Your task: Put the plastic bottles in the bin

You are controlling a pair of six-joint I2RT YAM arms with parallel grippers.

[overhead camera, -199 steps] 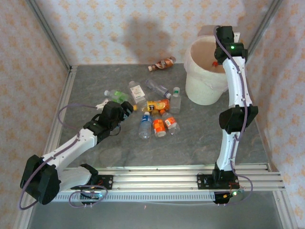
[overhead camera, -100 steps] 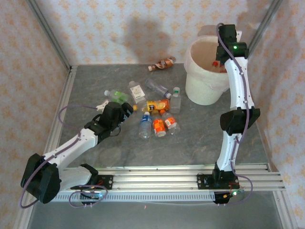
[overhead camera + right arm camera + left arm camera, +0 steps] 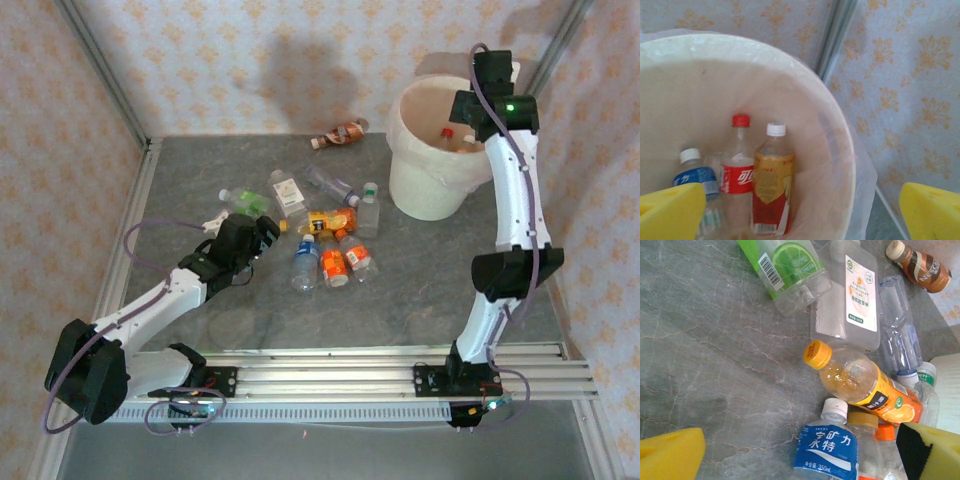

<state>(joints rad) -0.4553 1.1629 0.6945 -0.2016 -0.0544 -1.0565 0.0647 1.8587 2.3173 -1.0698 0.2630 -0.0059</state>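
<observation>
Right pincer (image 3: 800, 212) over bin (image 3: 425, 190); grey marbled tabletop (image 3: 420, 290), patterned walls (image 3: 250, 60)

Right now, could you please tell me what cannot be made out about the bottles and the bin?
Right wrist view: the blue-labelled bottle in the bin is partly behind a yellow finger pad.
Left wrist view: the blue-labelled water bottle is cut off by the bottom edge.
Top view: the bin's inside is partly covered by the right arm; bottle labels are too small to read.
</observation>
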